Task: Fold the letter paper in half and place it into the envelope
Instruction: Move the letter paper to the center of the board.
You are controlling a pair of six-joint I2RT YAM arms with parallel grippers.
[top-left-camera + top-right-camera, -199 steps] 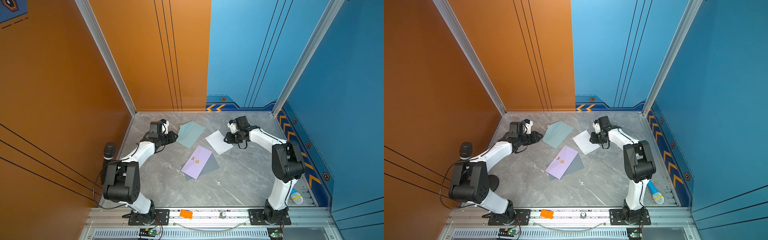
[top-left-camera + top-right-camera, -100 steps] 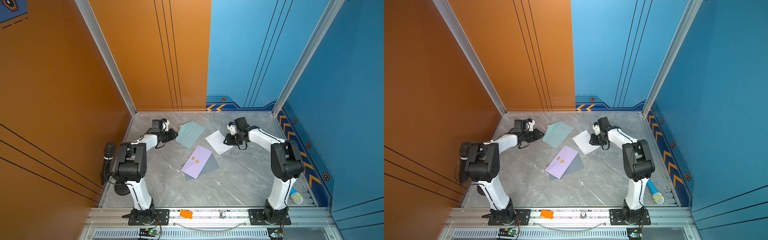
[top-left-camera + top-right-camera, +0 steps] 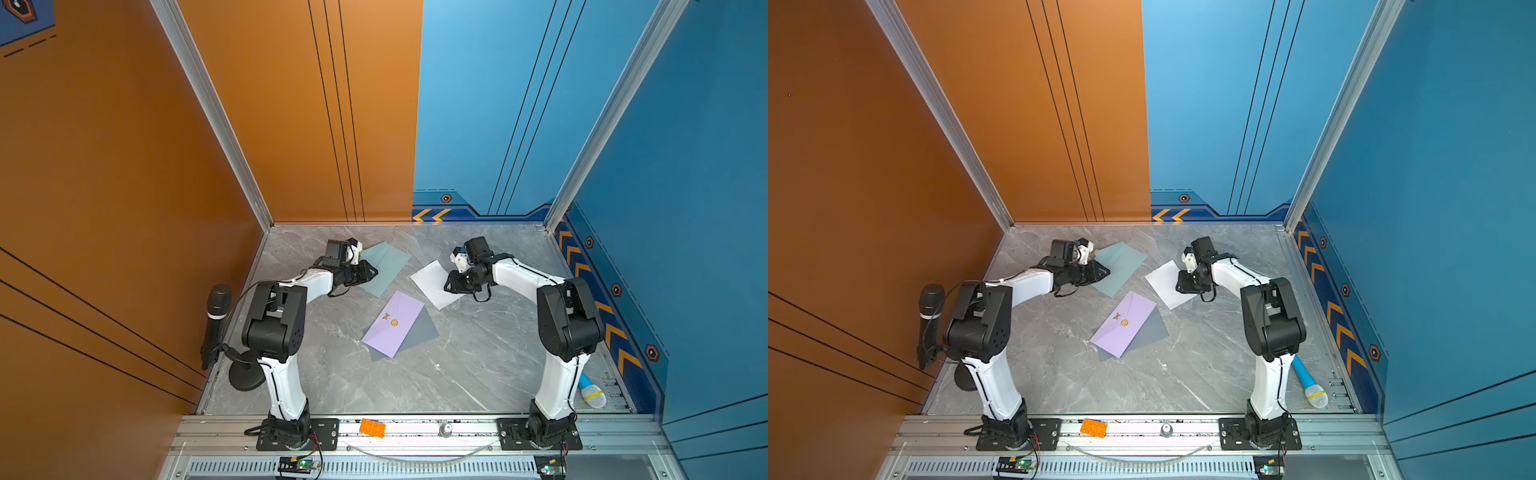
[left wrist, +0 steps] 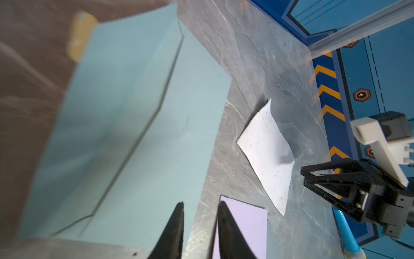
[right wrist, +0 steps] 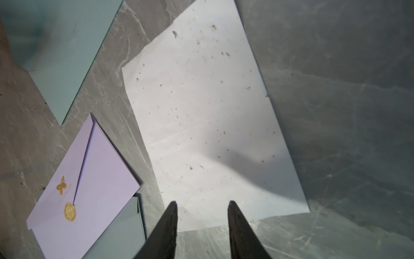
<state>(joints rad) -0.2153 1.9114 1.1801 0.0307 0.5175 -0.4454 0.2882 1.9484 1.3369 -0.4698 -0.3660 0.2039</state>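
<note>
Sheet: thin white speckled paper sheet (image 5: 208, 125) — likely light, floppy; pinch an edge.
Right gripper (image 5: 202, 203): half-spread, empty.
Left gripper (image 4: 201, 203): narrow gap — empty.

No text is legible, gold seal (image 5: 70, 212) included.

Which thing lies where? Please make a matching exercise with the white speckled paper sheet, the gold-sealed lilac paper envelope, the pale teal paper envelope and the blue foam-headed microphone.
1. white paper sheet
2. lilac envelope
3. teal envelope
4. blue microphone

a. next to the left gripper
b. beside the right arm's base
c. under the right gripper
d. overlapping a grey sheet

Pairs: 1-c, 2-d, 3-a, 4-b
</note>
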